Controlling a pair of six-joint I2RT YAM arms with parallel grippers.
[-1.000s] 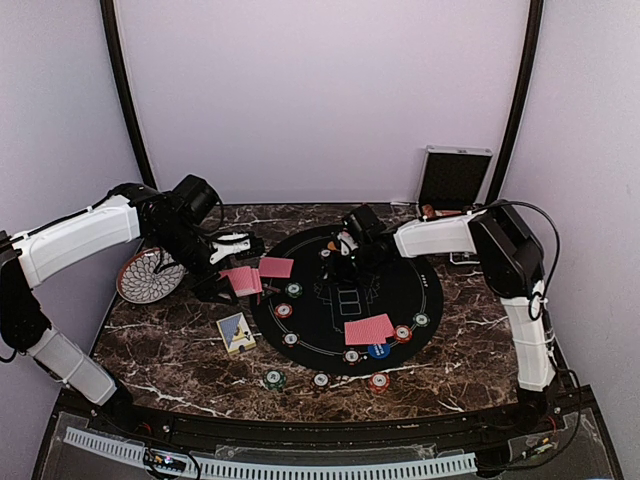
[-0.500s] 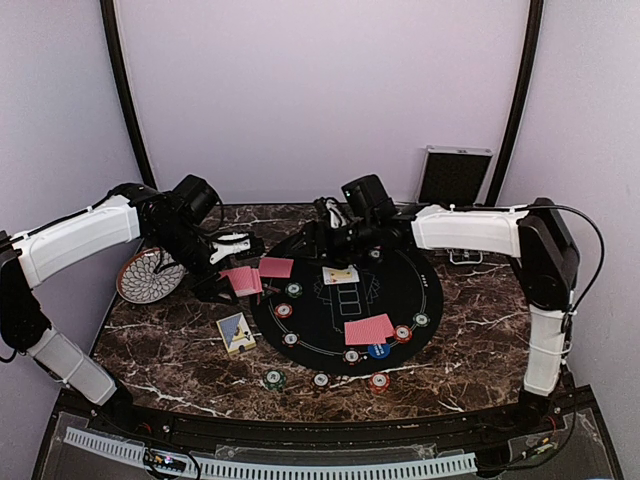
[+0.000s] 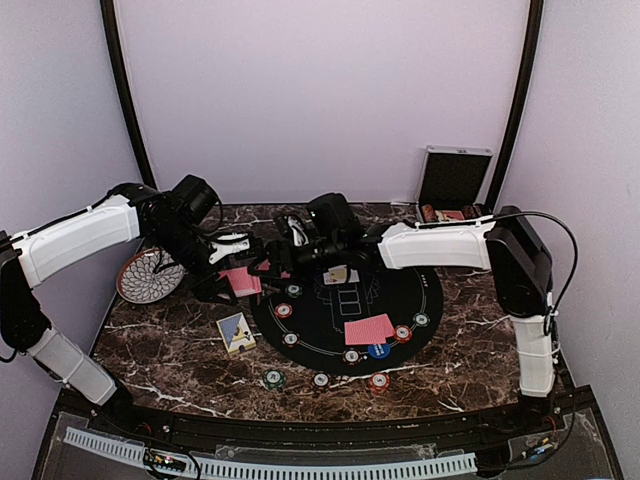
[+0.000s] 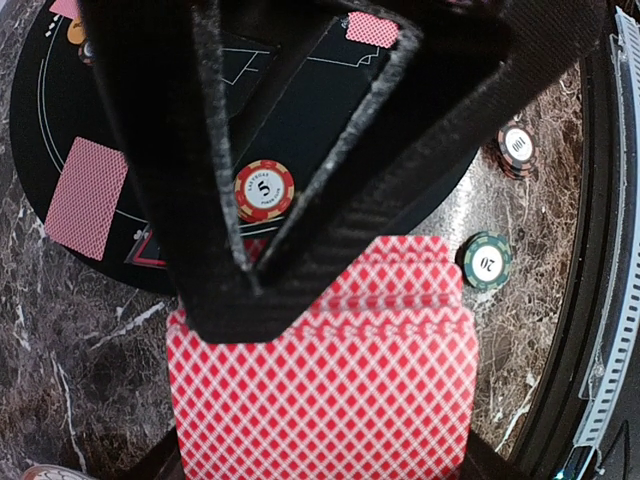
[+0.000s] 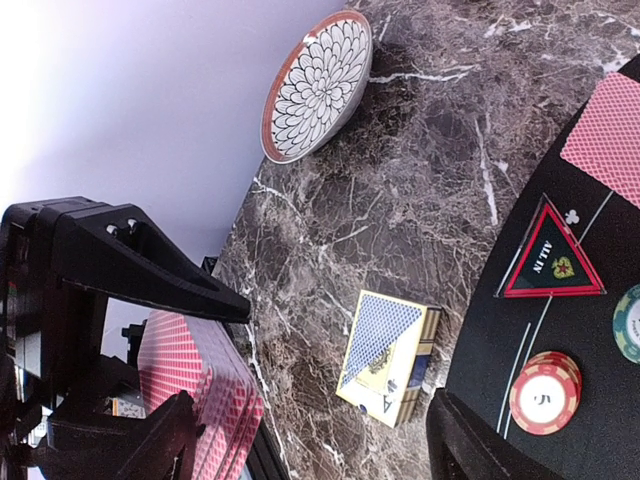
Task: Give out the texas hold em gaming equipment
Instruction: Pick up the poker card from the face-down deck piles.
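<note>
Deck: deck of red-backed cards [image 4: 320, 400]; white diamond lattice on red, rounded corners, layers slightly stepped at the top edge.
Where: gripped at the left rim of the mat, between plate and mat.
Left gripper [image 3: 226, 276]: clamped on the deck; a matte black, woven-textured finger [image 4: 230, 150] lies across its back.
Right gripper [image 5: 310, 450]: fingers spread apart, nothing between them, facing the deck from near by.
Chips: red chip [image 4: 264, 189] marked 5, flat on the mat; green chip [image 4: 487, 261] marked 20, on the marble; both round with pale edge blocks.
Loose card [image 3: 369, 329]: face down on the mat's near side.
Mat [image 3: 410, 290]: round, black, thin white lines.
Table [image 3: 470, 330]: dark marble, white veins.
Plate [image 5: 318, 85]: round, white, dark petal pattern, red rim.
Card box [image 5: 390, 355]: blue and yellow, flat on the marble just beside the mat.
</note>
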